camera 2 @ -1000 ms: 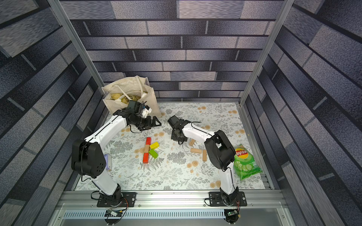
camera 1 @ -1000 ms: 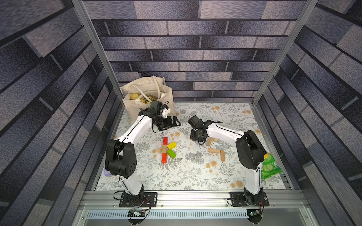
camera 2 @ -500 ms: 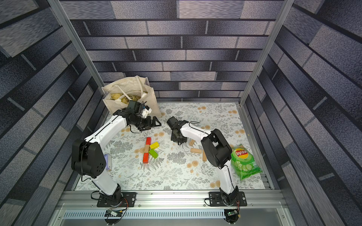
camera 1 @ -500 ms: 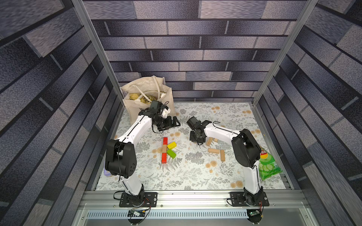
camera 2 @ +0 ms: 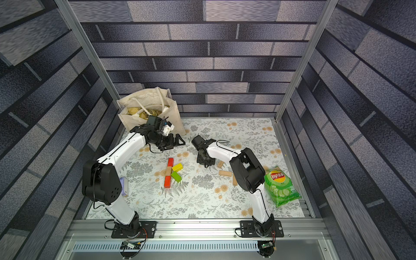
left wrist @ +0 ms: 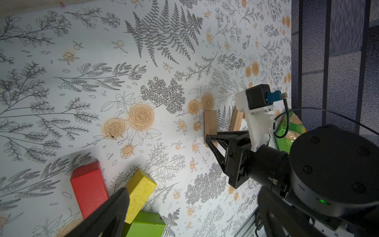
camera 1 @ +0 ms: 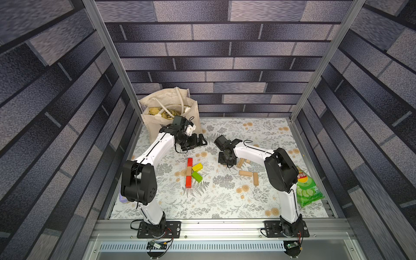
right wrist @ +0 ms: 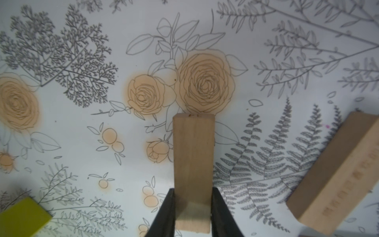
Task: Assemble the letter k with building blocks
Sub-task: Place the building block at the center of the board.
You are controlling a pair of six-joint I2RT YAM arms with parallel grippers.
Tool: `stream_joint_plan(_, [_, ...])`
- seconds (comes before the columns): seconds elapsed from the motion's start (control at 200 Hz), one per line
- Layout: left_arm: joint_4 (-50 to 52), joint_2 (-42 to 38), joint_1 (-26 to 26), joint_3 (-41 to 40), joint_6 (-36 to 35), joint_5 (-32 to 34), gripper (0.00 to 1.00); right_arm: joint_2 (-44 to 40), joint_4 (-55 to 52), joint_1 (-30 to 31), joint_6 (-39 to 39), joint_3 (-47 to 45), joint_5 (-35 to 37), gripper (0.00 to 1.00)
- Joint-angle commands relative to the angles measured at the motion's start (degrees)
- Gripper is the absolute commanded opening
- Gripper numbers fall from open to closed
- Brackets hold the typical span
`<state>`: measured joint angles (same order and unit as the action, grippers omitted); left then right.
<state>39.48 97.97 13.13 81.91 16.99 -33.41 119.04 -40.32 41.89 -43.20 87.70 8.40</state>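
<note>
Right claw (right wrist: 192, 196) shifted, gripping tan block (right wrist: 192, 156)

A purple pack (camera 2: 125, 185) at the bench's (camera 2: 202, 202) left edge sits mostly hidden behind the left arm (camera 2: 99, 182). Tan blocks (camera 1: 240, 163) beside the right arm (camera 1: 252, 152) are partly covered, so their number is unclear.

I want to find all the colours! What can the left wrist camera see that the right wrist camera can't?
Only the left wrist view shows the red block, the green block, the green chips bag and the right arm from outside. Only the right wrist view shows, close up, the right hand pinching both sides of its block. Both show that held tan block, a loose tan block beside it, the yellow block and the flowery mat.
</note>
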Motion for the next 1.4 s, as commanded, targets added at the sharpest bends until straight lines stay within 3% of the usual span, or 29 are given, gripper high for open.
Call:
stream_joint_plan(0.0, [1.34, 0.75, -0.29, 1.41, 0.23, 0.19, 1.00, 1.17, 0.68, 0.15, 0.29, 0.62, -0.74, 0.09])
stream_joint_plan(1.212, [1.47, 2.04, -0.58, 1.50, 0.14, -0.03, 1.00, 4.44, 0.51, 0.17, 4.62, 3.26, 1.67, 0.12])
stream_joint_plan(1.393, [1.40, 1.98, -0.63, 1.50, 0.06, -0.48, 1.00, 4.23, 0.68, 0.16, 4.78, 3.10, 2.05, 0.18])
